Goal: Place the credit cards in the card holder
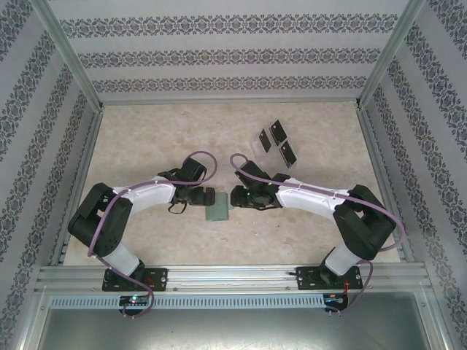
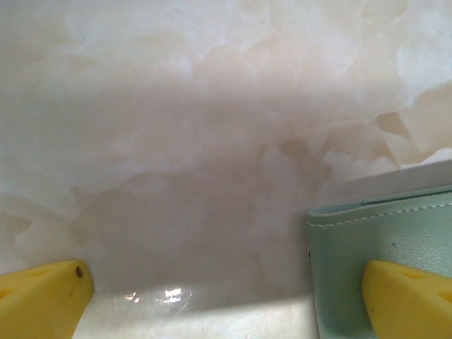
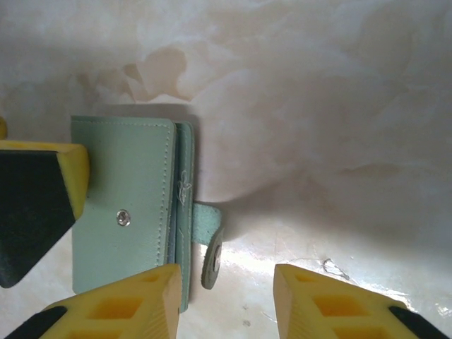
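The grey-green card holder [image 1: 219,207] lies shut on the table between my two grippers. Three black credit cards [image 1: 278,131] lie apart at the back right. My left gripper [image 1: 207,197] is wide open at the holder's left edge, and one yellow finger [image 2: 406,300] sits over the cover [image 2: 353,254]. My right gripper [image 3: 226,304] is open with its yellow fingers [image 3: 120,304] on either side of the holder's snap tab [image 3: 212,247], which sticks out to the right and touches neither finger. The left arm's finger [image 3: 39,205] rests at the holder's [image 3: 127,205] left edge.
A faint clear plastic tray [image 1: 255,152] lies just beside the cards. Patterned walls and metal posts [image 1: 73,65] enclose the marbled table [image 1: 146,138]. Both arm bases sit on the rail [image 1: 233,275] at the near edge.
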`<state>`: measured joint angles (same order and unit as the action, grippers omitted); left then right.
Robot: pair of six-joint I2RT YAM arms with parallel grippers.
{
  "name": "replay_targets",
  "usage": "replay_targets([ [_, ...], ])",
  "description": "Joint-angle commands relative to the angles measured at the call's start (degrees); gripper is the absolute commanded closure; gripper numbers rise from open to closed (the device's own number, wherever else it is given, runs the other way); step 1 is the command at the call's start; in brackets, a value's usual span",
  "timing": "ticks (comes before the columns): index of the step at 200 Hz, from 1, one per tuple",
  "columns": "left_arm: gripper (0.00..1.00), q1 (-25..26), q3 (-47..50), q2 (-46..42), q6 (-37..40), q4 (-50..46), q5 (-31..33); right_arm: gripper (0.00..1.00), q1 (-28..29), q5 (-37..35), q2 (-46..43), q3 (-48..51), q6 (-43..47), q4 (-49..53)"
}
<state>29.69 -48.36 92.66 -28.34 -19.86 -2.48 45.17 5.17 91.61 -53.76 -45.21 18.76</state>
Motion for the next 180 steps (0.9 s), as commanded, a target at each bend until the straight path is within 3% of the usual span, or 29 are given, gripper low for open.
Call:
replay_targets([
  [1,0.00,0.1,1.7,3.3,0.0,-1.3,2.4,0.63,0.5,-1.8,1.2,-1.3,0.7,1.7],
  [118,0.00,0.3,2.5,3.7,-0.6,-0.1,1.4,0.76,0.5,-1.6,3.4,-3.2,0.9,1.5],
  [180,0.00,0.2,2.8,3.4,-0.8,0.1,1.3,0.94,0.5,-1.0,3.1,-2.6,1.0,1.2],
])
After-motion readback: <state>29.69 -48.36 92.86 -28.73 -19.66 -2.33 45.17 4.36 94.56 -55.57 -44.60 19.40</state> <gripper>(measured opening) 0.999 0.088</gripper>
